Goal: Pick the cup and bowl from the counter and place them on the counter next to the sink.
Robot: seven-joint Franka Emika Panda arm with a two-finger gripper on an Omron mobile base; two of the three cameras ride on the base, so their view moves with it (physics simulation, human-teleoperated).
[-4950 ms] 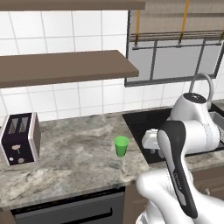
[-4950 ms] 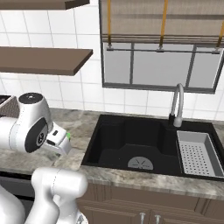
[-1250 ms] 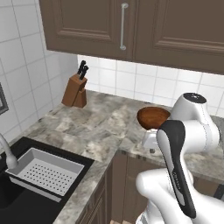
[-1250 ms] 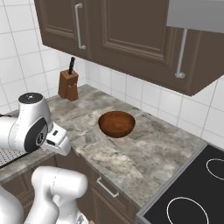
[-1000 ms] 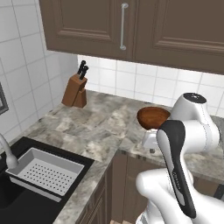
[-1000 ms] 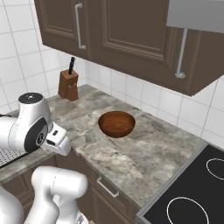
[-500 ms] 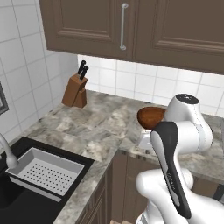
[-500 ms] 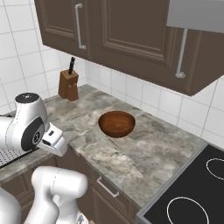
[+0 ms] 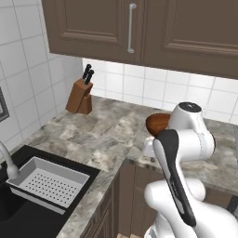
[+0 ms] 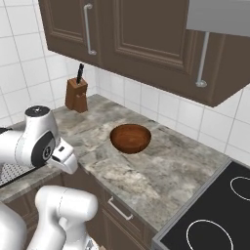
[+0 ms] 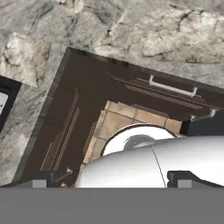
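Right base view shows the bowl (image 10: 130, 138) sitting upright on the grey marbled desk (image 10: 161, 180), about midway between the knife block (image 10: 76, 94) at the back wall and the black stovetop (image 10: 215, 215) at the lower right. It is glossy reddish-brown, round and wide, and nothing lies inside it. No brand, label or writing can be read on the bowl, the block, the tiles or the dark cabinets (image 10: 146, 34) hanging above.

From the left base view, the bowl (image 9: 156, 123) is partly covered by the white arm, with just its rim and one side peeking out to the left of the arm's upper joint. The knife block (image 9: 79, 96) stands well apart from it, near the corner of the tiled wall, with dark handles sticking up. At the lower left lies the black sink (image 9: 18, 218) with a light grey perforated rack (image 9: 49, 182) set in it, and the base of a silver faucet (image 9: 8, 165) just beside the rack. The desk (image 9: 93, 139) runs from the sink round the corner to the bowl.

Hand view looks down onto marbled stone (image 11: 144, 30), dark brown cabinet fronts with a silver handle (image 11: 171, 86), and a patch of tan floor tile. The claw's fingers stand spread wide apart, with nothing between them, well away from the bowl.
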